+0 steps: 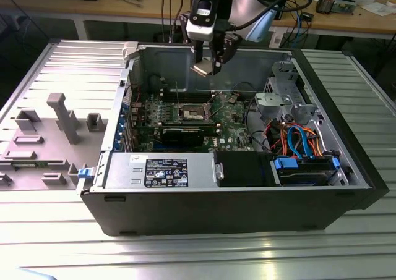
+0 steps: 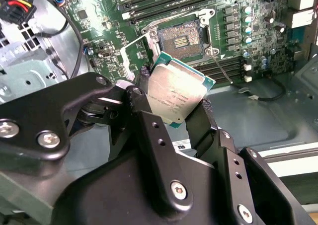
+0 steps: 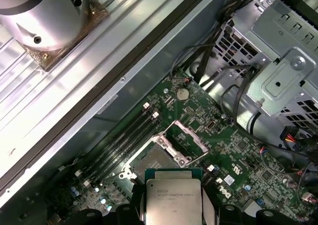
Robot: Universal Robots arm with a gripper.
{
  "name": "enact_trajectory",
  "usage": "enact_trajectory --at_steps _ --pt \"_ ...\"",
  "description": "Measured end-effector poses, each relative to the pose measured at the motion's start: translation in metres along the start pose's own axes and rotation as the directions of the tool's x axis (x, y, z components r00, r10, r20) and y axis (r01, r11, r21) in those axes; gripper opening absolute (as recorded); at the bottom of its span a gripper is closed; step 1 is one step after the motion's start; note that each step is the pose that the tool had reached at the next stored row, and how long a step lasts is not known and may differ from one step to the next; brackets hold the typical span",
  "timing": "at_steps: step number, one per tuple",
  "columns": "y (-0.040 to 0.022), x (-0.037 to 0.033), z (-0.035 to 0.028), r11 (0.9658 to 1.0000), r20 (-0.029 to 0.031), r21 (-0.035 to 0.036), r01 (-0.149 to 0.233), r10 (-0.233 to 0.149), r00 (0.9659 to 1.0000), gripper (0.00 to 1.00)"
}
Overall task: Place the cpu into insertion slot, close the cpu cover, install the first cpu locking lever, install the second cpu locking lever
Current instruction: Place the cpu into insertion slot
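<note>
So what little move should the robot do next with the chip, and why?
Probably ease it slowly down toward the insertion slot. The fingers hold the cpu by its edges, up in the air and not yet seated. The slot looks bare and the cpu cover stands open, so nothing seems to block the way down.

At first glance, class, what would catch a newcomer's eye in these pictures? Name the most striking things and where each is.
The gripper, hanging over the open computer case in the exterior view, is shut on the cpu, whose silver-grey top is bright in both wrist views. Below it on the green motherboard the insertion slot lies bare, with the cpu cover swung up beside it.
</note>
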State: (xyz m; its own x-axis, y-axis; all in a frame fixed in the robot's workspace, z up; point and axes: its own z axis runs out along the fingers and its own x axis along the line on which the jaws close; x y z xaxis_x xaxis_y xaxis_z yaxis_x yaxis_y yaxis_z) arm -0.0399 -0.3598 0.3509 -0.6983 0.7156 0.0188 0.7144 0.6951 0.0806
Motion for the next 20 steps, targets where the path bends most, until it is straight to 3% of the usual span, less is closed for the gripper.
enact_trajectory --at_steps 12,17,20 --pt "-0.0005 0.0003 0.0006 0.9999 0.001 -0.0002 -0.012 0.012 0.9999 0.55" --pt "-0.0005 0.0003 0.0014 0.9966 0.0068 -0.0018 -0.083 0.083 0.9966 0.55" --pt "-0.0005 0.0003 0.0018 0.9952 0.008 -0.002 -0.098 0.098 0.9952 0.55"
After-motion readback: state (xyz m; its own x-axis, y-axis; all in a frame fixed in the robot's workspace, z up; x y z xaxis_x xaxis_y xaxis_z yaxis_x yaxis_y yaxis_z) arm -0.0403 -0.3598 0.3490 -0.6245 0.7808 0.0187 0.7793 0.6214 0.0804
